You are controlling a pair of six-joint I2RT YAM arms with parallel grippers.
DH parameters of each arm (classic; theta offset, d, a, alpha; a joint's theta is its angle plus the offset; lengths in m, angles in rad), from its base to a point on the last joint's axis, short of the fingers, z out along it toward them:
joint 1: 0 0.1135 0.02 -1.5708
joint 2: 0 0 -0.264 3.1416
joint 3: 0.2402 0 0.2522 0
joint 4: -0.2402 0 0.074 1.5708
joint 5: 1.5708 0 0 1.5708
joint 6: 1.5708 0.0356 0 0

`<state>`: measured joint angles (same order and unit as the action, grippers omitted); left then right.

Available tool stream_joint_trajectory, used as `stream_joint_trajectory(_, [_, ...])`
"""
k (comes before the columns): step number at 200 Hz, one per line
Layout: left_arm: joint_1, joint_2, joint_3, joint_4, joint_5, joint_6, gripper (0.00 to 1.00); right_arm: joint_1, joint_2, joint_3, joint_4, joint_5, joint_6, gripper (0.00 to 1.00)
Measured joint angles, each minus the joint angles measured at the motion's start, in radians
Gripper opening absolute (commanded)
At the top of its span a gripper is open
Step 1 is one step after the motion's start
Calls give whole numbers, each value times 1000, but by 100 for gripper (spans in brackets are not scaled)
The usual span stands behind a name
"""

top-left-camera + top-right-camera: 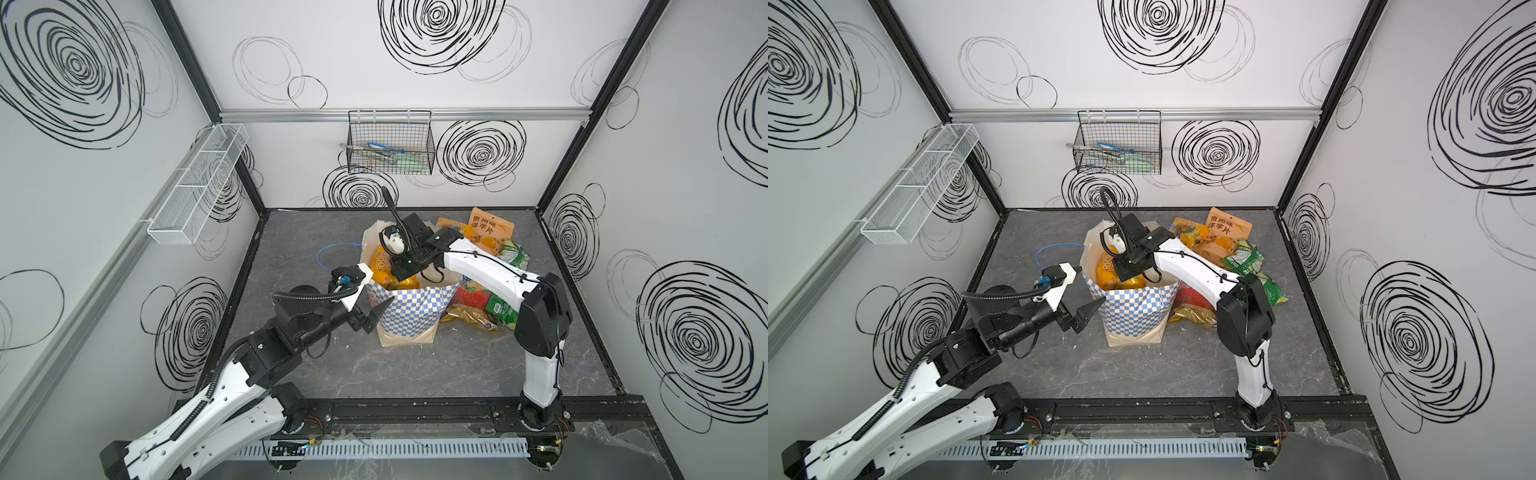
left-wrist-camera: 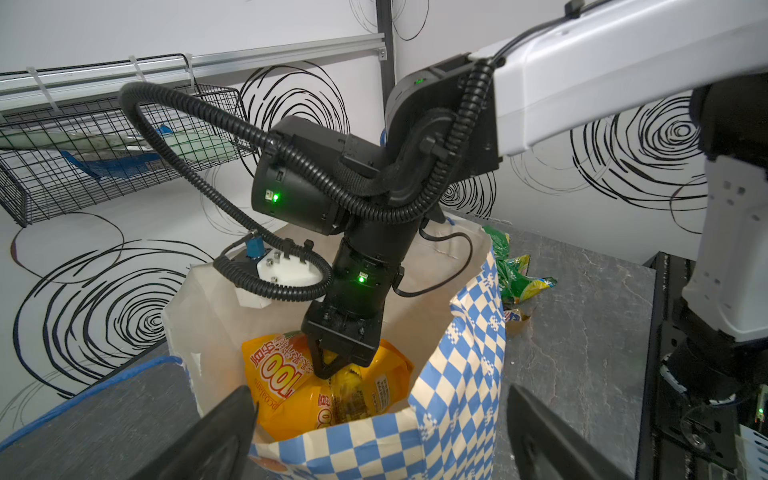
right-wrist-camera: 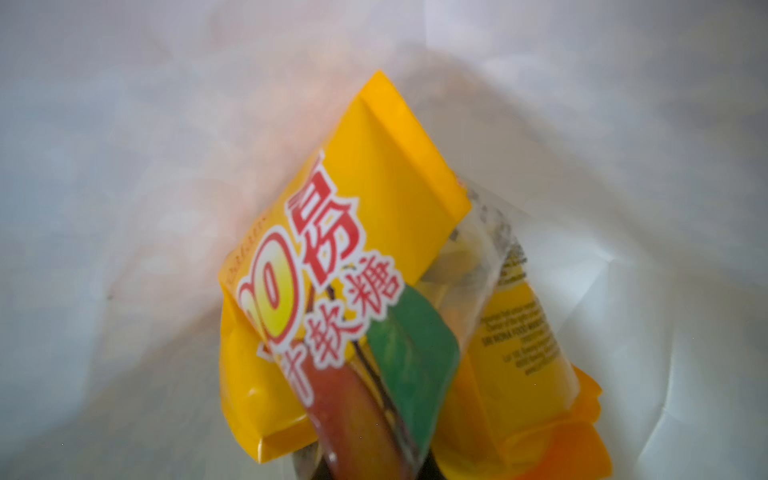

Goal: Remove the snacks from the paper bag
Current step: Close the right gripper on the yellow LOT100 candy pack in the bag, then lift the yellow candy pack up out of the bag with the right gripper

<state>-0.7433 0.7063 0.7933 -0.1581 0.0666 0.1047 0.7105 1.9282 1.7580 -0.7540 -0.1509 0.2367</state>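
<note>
A black wire basket [image 1: 390,143] of pale and blue utensils hangs from an aluminium rail [image 1: 291,113] on the swirl-patterned back wall, a white mesh rack [image 1: 198,185] alongside, above the grey marbled bench [image 1: 415,374].

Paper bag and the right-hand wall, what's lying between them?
A pile of snacks on the table beside the paper bag, crossed by the right arm; shows in both top views.

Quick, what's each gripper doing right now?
Left gripper: open, holding nothing, at the paper bag rim.
Right gripper: shut on a yellow packet inside the bag.
</note>
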Motion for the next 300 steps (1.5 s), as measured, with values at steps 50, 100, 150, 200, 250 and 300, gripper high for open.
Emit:
stream_joint_trajectory(50, [0,0,0,0,0,0,96,-17,-43,37,4,14,3,0])
stream_joint_trajectory(100, [0,0,0,0,0,0,96,-27,-169,-24,97,26,3,0])
stream_joint_trajectory(150, [0,0,0,0,1,0,96,-34,-230,-53,161,38,5,0])
stream_joint_trajectory(200, [0,0,0,0,2,0,96,-37,-230,-42,161,39,8,0])
stream_joint_trajectory(250, [7,0,0,0,5,0,96,-38,-234,58,165,26,27,0])
stream_joint_trajectory(300, [10,0,0,0,14,0,96,-38,-277,159,168,17,44,0])
